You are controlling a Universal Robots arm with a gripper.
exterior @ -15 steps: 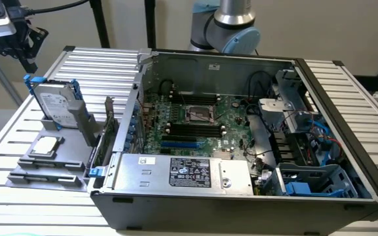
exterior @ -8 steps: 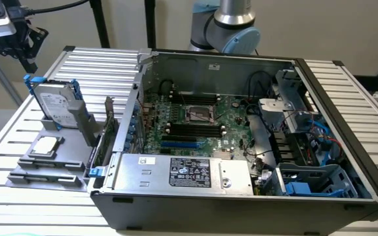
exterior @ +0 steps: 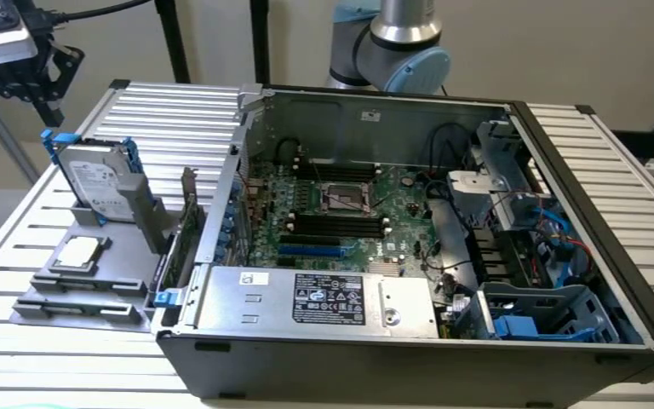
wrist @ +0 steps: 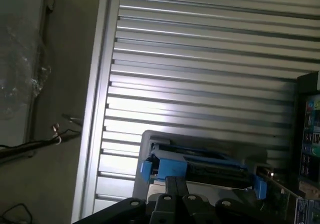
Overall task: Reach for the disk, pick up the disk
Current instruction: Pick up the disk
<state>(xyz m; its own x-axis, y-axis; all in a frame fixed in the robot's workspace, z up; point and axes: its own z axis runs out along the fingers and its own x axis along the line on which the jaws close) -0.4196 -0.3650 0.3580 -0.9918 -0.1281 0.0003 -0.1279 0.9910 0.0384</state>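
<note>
No brand or writing is legible. The flat silver-grey rectangular disk [exterior: 92,181], w/ blue plastic rails on its edges, has a white printed label, text too small to read. Same for the white and black stickers on the silver metal power supply [exterior: 324,300] in the open black PC case [exterior: 418,362].

Disk stands on edge in a grey plastic holder [exterior: 134,247] on the slatted aluminium table [exterior: 168,102], at the exterior view's left, just beside the case. Its long axis is approx. upright w/ a slight lean, label face toward the exterior camera.

The black gripper [exterior: 48,109] hangs above the disk, close to it but not touching. Its fingertips meet w/ no gap and hold nothing.

The exterior view gives the label face, a small square silver chip [exterior: 77,253] lying flat in the holder, and the green motherboard [exterior: 339,204]. The wrist view looks down past the gripper [wrist: 175,182] onto the disk [wrist: 200,160], showing its top edge and blue rail ends, not the label.
</note>
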